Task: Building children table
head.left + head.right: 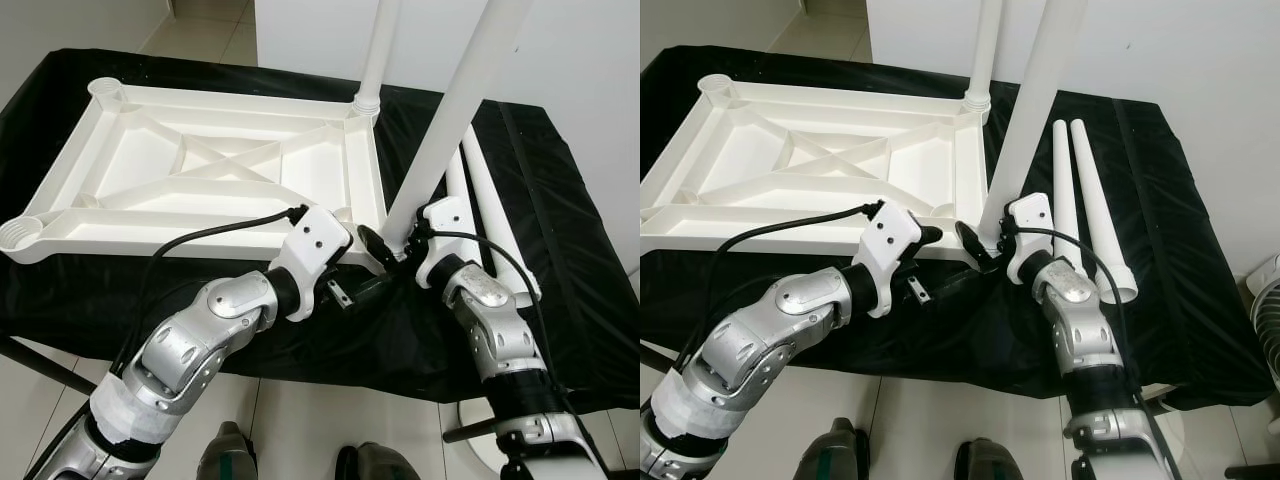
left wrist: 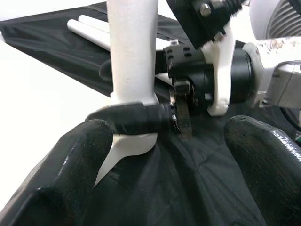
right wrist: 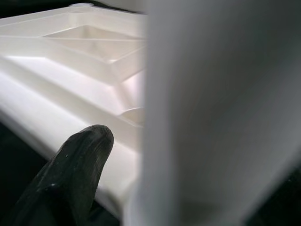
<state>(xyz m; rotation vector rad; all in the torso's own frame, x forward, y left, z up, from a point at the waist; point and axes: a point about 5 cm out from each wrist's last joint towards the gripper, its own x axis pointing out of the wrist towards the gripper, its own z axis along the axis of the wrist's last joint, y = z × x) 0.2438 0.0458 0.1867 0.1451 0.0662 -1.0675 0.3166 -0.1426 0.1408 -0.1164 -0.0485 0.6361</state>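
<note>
- The right gripper (image 1: 392,243) is clenched around the base of a tilted white table leg (image 1: 455,110), at the near right corner socket of the upside-down white tabletop (image 1: 215,165).
- The left gripper (image 1: 362,283) is released, just beside this corner.
- 1 leg (image 1: 376,50) stands in the far right socket.
- 2 spare legs (image 1: 1080,195) lie on the black cloth (image 1: 570,230).

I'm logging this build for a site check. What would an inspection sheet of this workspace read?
Surface: black cloth-covered table.
Job's things: white plastic tabletop lying underside up; one white leg upright in its far corner socket; a second white leg tilted at the near corner; two spare white legs lying on the cloth.
Clutter: nothing seen.
Grippers: right gripper jaws shut on the tilted leg's base; left gripper beside it, jaws open.
Cables: black cable along the left wrist.
Surroundings: pale tiled floor, white wall.
</note>
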